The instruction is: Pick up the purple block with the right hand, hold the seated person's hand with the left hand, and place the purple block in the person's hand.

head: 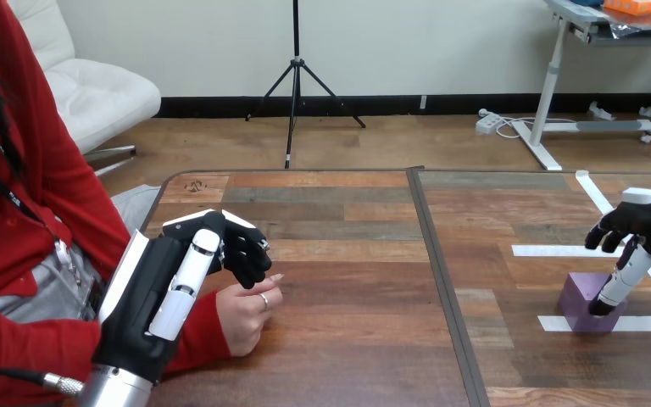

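**Block not lifted yet**

The purple block sits on the worktop on a white tape strip, easy to find. The right hand touches its top; I cannot tell if it grips. Well apart, the left hand, fingers bent and holding nothing, hangs just over the person's hand, probably ready to take it.

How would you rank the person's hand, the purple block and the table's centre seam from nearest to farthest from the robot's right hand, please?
From the right hand:
1. purple block, directly beneath it at the right.
2. table's centre seam, in the middle.
3. person's hand, far left.
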Robot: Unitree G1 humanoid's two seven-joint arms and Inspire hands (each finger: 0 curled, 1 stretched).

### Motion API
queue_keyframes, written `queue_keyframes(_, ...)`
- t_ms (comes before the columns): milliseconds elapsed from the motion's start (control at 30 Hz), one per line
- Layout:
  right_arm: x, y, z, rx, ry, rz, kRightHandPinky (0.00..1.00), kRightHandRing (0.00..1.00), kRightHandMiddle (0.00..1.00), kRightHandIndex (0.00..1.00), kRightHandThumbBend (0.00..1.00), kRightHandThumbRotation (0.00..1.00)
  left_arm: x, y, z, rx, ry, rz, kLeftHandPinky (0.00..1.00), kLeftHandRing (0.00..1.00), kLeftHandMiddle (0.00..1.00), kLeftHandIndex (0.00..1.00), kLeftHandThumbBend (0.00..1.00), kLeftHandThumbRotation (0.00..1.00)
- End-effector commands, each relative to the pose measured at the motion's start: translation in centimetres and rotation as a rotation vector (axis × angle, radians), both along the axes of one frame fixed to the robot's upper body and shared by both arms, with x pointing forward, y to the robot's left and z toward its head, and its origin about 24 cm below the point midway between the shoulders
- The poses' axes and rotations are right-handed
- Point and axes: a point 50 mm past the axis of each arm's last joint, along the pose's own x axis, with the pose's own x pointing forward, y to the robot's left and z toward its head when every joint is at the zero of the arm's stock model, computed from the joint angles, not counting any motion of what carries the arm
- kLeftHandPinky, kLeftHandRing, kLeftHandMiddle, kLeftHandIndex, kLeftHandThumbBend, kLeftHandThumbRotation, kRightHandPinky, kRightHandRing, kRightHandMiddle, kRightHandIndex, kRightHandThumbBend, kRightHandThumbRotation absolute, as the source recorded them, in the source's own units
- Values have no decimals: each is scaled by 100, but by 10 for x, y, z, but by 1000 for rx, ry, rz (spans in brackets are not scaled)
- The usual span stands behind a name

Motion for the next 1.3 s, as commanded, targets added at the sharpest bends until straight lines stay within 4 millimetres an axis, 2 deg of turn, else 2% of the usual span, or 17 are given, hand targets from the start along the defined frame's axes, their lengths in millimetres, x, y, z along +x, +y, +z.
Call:
queue_keyframes(0,15,8,35,-37,-108,53,76,86,88,84,100,13,13,-3,18,-2,-85,-22,38,43,46,46,19,100)
queue_keyframes(100,15,9,31,-55,-104,72,73,80,83,80,100,12,13,-2,18,0,-84,-22,38,43,46,45,19,100)
queue_keyframes(233,14,11,22,-23,-90,49,70,80,83,80,100,11,13,-2,18,7,-92,-19,38,43,46,46,19,100)
queue_keyframes(567,14,14,16,-6,-65,37,66,79,84,84,100,9,12,-1,18,7,-89,-16,38,43,46,46,20,100)
queue_keyframes(833,14,18,9,-25,-42,49,72,86,90,87,100,9,12,0,18,11,-90,-15,38,43,46,46,21,100)
queue_keyframes(1267,12,22,1,-34,-35,104,66,79,86,86,100,10,11,1,18,8,-93,-16,38,43,46,46,21,100)
